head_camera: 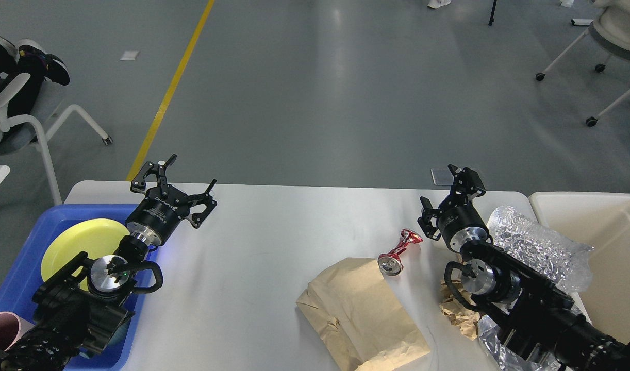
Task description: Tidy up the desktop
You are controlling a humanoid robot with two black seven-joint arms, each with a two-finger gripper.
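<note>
With rubbish lying along the desk's right edge by the bin, the left tool is hovering wide open and empty, while the right tool is hanging to the right of the crushed can, apparently open and empty.

L arm: enters from lower-left, reaches up & fwd, wrist angled up-right | L gripper: 2 fingers spread wide, nothing btwn them | R arm: enters from lower-right, reaches up-left, silver wrist joints showing | R gripper: fingers apart, gap narrower than L, holds nothing
</note>
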